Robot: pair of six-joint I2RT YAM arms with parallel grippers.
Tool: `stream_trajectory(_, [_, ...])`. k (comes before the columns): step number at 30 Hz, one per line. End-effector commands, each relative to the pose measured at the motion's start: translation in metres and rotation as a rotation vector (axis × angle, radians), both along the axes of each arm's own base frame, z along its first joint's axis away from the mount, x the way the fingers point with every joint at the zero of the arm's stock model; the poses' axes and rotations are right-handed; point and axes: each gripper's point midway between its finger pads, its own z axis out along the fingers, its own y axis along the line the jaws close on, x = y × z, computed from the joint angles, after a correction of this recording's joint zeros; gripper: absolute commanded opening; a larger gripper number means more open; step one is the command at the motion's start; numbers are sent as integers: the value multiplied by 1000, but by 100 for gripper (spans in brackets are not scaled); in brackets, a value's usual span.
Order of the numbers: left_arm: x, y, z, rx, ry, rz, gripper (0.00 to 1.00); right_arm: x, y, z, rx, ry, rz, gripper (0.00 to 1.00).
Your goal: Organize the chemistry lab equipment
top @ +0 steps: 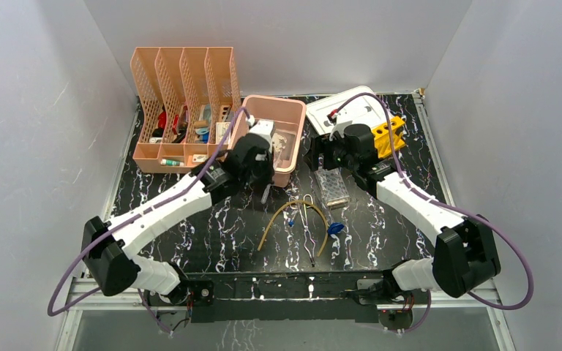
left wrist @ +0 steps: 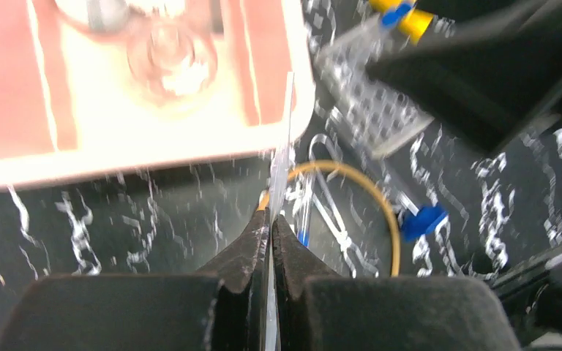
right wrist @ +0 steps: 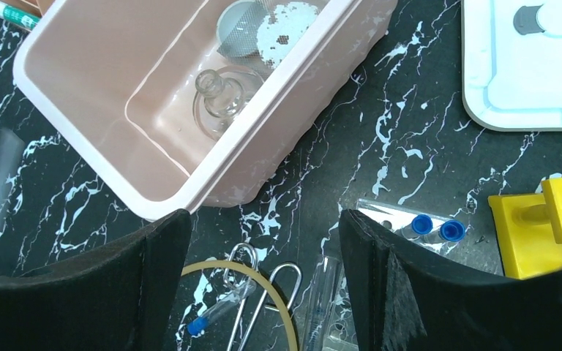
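My left gripper is shut on a thin clear rod that sticks out past the near rim of the pink tub. It hovers at the tub's front corner. My right gripper stands open over the table with nothing between its fingers, just beside the clear tube rack. Below lie the yellow rubber tube, metal tweezers, a clear measuring cylinder with a blue base and a small blue-capped tube. A clear glass flask sits in the tub. The yellow rack stands at the right.
The peach mesh file holder stands at the back left against the tub. The white lid lies at the back right, behind my right arm. White walls close in the table on three sides.
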Motion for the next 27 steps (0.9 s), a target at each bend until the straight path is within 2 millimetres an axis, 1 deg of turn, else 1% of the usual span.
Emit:
stream_trajectory(1, [49, 8, 30, 40, -79, 23, 0, 10, 6, 9, 24, -43, -3, 84])
stream_trajectory(2, [66, 9, 31, 32, -78, 36, 0, 9, 7, 7, 26, -38, 0, 84])
stream_trajectory(3, [84, 9, 39, 7, -89, 50, 0, 9, 7, 7, 28, -38, 3, 84])
stream_trajectory(4, [101, 11, 40, -2, -97, 63, 0, 8, 7, 7, 29, -36, 3, 84])
stream_trajectory(6, [129, 15, 35, -6, -97, 83, 0, 8, 5, 6, 25, -39, -1, 84])
stream_trajectory(9, [163, 17, 14, 24, -77, 96, 0, 6, 2, 7, 19, -40, -8, 84])
stream_trajectory(11, [178, 15, -2, 57, -63, 96, 0, 4, 1, 5, 16, -39, -9, 84])
stream_trajectory(13, [189, 12, -21, 82, -44, 97, 0, 3, -1, 2, 9, -37, -13, 84])
stream_trajectory(15, [197, 10, -51, 116, 2, 102, 0, 2, -2, -1, 3, -32, -15, 84])
stream_trajectory(18, [205, 14, -79, 156, 41, 117, 0, 1, -3, -3, -2, -29, -17, 84])
stream_trajectory(20, [207, 17, -91, 159, 68, 119, 0, 1, -4, -4, -6, -29, -19, 84])
stream_trajectory(23, [205, 19, -102, 145, 85, 114, 0, 0, -5, -8, -12, -24, -17, 84])
stream_trajectory(26, [204, 21, -101, 145, 88, 116, 0, 1, -3, -11, -15, -17, -14, 84])
stream_trajectory(27, [204, 21, -99, 143, 86, 116, 6, 1, -2, -12, -12, -15, -10, 84])
